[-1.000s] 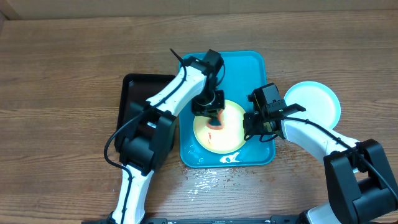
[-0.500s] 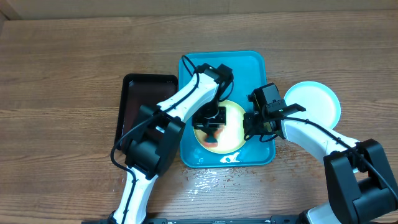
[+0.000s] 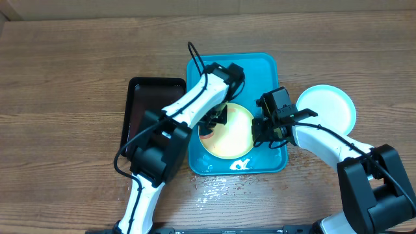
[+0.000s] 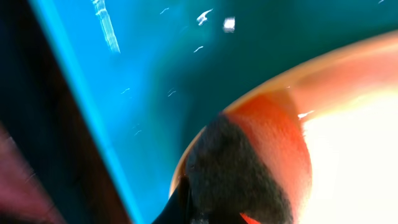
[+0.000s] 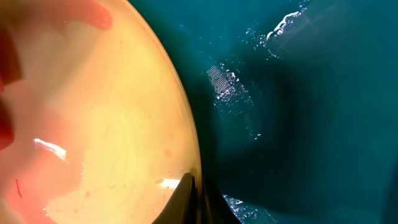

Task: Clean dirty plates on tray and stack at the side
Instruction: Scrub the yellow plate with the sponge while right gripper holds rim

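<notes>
A pale yellow plate [image 3: 231,133] lies in the turquoise tray [image 3: 250,68]. My left gripper [image 3: 216,117] is shut on a dark sponge [image 4: 233,174] and presses it on the plate's left edge, where its orange-red part [image 4: 273,124] shows. My right gripper [image 3: 259,133] is shut on the plate's right rim; its fingertips [image 5: 186,198] pinch the rim in the right wrist view, with the plate [image 5: 93,124] to their left. A white plate with a light-blue rim [image 3: 328,107] lies on the table right of the tray. No third plate is in view.
A black rectangular tray [image 3: 146,107] lies against the turquoise tray's left side. Water drops [image 3: 214,185] lie on the wooden table in front of the tray. Wet patches shine on the tray floor [image 5: 298,124].
My left gripper moved the sponge from the plate's middle to its left edge. The sponge's orange-red part is no longer in the middle. The right gripper has held still on the rim.
</notes>
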Controlling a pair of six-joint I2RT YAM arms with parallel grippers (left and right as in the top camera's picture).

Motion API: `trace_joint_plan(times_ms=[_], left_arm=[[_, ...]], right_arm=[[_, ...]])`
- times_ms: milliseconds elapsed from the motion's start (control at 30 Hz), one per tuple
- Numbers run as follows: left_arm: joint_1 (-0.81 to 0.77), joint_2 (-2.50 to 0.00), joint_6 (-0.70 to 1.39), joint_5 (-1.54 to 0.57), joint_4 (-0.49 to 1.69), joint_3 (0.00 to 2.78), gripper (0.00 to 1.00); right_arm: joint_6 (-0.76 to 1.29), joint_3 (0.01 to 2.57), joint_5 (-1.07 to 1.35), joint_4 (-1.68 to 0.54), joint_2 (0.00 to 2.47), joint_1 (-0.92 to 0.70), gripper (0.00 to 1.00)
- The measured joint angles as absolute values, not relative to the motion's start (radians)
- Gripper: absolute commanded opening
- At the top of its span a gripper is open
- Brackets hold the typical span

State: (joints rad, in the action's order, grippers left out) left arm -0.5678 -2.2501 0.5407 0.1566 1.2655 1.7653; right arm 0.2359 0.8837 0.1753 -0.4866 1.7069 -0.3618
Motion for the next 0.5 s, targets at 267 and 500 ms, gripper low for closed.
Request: trace_joint_plan(times_ms=[267, 500], left_arm=[[-0.496, -2.250, 0.490, -0.268, 1.036, 1.759, 0.04], [-0.579, -2.250, 0.494, -0.448, 1.006, 1.700, 0.04]], right_arm=[[0.236, 0.886, 0.157, -0.491, 1.707, -0.353, 0.04], [0.235, 0.886, 0.152, -0.490, 1.707, -0.353, 0.04]])
